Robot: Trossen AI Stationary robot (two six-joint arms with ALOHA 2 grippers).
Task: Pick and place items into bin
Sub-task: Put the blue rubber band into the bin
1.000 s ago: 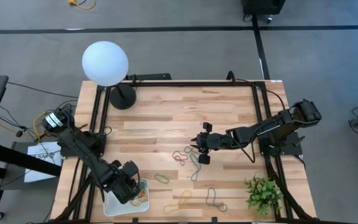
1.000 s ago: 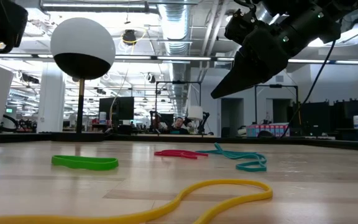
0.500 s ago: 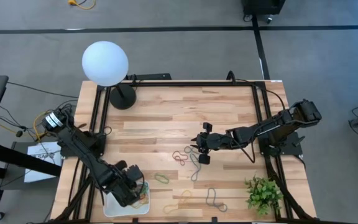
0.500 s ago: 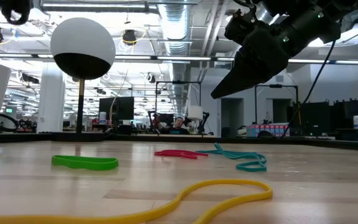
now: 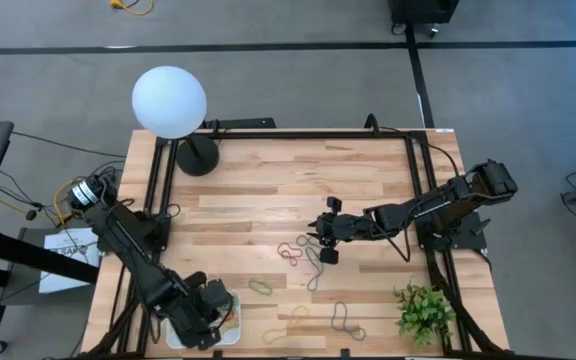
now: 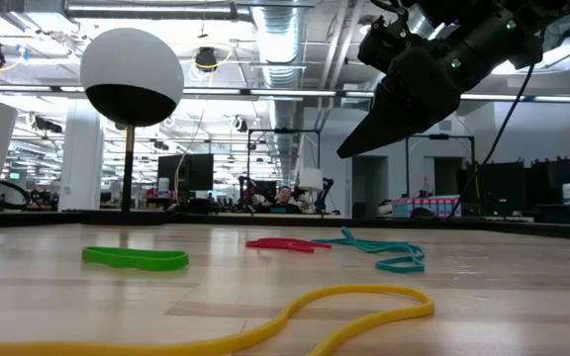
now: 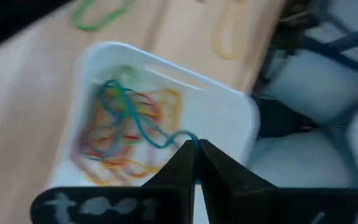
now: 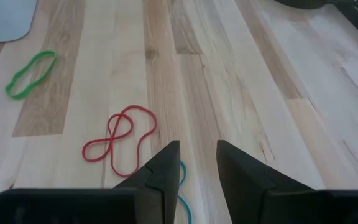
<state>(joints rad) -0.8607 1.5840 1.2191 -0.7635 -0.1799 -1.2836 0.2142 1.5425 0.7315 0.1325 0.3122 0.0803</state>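
Left wrist view: we see left gripper (image 7: 195,149) pinching teal band (image 7: 143,124) over bin (image 7: 229,118), bin already holds tangle of bands. Right gripper (image 8: 197,163), fingers parted, hovers by end of teal band mid-table. We judge bands light, floppy, stretchy, snag-prone; best pinch single strand at loop end, lift slowly.

A white globe lamp (image 5: 170,101) stands on a dark round base (image 5: 197,156) at the far left corner of a light wooden table (image 5: 268,190); from table height its ball (image 6: 132,77) rises on a thin stem. A small green leafy plant (image 5: 423,312) sits at the near right corner. Black rails (image 5: 298,133) frame the tabletop. Loose cables (image 5: 68,190) and a sheet of paper (image 5: 68,255) lie on the grey floor to the left. Behind the table stretches a big hall with ceiling pipes (image 6: 295,40).
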